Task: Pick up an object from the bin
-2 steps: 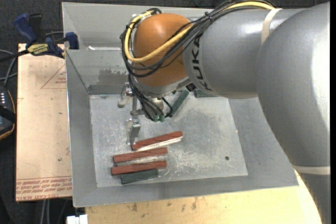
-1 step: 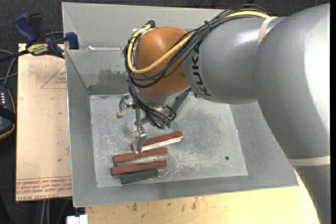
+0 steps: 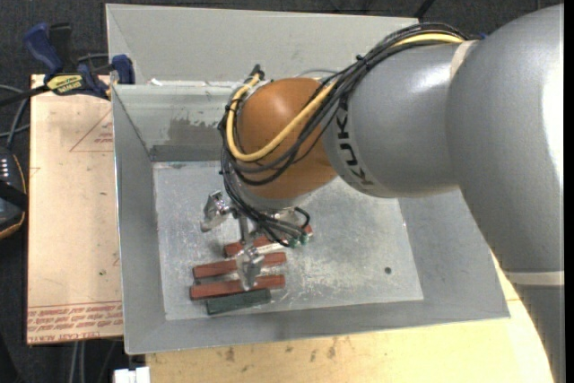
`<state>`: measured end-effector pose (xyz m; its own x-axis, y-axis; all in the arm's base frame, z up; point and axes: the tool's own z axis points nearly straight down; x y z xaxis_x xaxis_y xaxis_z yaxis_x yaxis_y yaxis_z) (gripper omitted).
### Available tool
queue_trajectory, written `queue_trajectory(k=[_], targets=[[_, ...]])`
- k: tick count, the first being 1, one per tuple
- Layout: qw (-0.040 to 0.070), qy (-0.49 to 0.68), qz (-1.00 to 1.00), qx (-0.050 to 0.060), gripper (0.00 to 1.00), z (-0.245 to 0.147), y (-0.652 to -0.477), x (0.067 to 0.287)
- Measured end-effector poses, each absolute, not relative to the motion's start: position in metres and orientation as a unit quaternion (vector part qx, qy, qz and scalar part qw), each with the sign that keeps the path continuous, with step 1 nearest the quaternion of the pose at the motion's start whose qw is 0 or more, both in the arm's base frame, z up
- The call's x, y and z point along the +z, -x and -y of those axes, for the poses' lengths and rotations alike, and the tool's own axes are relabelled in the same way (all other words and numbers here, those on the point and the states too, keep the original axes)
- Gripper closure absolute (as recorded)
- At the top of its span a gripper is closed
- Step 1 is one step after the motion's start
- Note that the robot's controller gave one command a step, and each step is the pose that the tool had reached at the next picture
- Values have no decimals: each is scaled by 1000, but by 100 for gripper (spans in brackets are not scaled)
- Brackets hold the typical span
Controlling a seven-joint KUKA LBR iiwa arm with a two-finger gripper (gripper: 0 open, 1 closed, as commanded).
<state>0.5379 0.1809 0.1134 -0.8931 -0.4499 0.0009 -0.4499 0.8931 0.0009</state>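
The gripper (image 3: 247, 263) sits low over 3 red-brown bars (image 3: 215, 270) near the front of the bin (image 3: 134, 193); I cannot tell whether it is open. The bars lie directly beneath it, long axes left-right, with a dark bar (image 3: 235, 303) just in front.

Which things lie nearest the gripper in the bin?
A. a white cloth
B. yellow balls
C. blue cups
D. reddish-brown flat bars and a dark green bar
D: the gripper is down among reddish-brown flat bars, with a dark green bar beside them, toward the near side of the bin.
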Motion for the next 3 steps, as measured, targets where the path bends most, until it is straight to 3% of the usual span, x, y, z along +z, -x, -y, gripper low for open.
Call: queue_trajectory(k=[1,2,3], targets=[[-9,-296,955,-3,100,-185,-541,78],[-9,-296,955,-3,100,-185,-541,78],[-3,-296,955,-1,100,-196,-551,224]])
